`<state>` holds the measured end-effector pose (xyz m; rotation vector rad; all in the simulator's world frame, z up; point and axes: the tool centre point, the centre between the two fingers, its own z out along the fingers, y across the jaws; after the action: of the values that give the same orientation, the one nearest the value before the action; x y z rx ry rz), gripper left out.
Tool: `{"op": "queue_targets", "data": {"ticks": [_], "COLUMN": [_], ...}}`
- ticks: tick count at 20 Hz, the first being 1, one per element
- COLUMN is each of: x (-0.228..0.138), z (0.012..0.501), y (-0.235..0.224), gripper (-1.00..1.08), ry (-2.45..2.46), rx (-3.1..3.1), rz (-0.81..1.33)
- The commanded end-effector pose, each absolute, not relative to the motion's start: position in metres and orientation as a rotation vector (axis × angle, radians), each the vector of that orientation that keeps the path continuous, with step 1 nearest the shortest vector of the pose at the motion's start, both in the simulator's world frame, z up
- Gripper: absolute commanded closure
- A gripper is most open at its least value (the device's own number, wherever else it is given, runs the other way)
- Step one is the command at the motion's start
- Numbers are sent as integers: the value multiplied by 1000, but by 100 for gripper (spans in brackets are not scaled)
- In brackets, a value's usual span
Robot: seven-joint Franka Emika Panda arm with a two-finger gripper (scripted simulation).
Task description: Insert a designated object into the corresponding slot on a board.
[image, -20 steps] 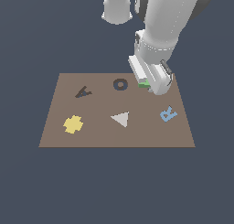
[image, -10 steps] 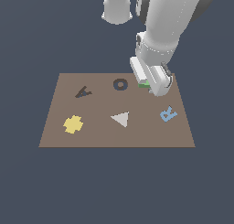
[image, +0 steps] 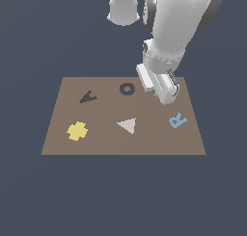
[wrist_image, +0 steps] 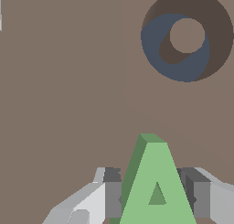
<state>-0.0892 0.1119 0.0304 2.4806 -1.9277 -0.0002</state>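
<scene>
While clamped on the green letter A (wrist_image: 156, 191) from both sides, the gripper (wrist_image: 155, 198) sits low over the board (image: 159, 138), beside the dark ring recess (image: 127, 89). A-shaped slot (image: 87, 97): vacant, well apart toward the exterior view's left.

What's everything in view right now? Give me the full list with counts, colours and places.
board: one, tan-brown, flat on the dark floor.
A-shaped slot: one, dark brown, far corner on the exterior view's left.
ring-shaped recess: one, dark, far edge, middle.
yellow cross piece: one, near side on the exterior view's left.
triangle: one, pale grey, centre.
letter R: one, light blue, on the exterior view's right.
green letter A: one, between the fingers, beside the ring.
gripper: one, grey-white, a finger at each side of the A.
arm: one, white.
</scene>
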Motion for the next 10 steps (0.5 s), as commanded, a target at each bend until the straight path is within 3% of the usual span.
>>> {"op": "queue_targets", "data": {"ticks": [1, 10], "x": [-89, -89], "z": [30, 32], "y": [112, 112], "gripper": [108, 108], "ry": [-1928, -1928], "rx": [2481, 2481], "rz": [0, 0]}}
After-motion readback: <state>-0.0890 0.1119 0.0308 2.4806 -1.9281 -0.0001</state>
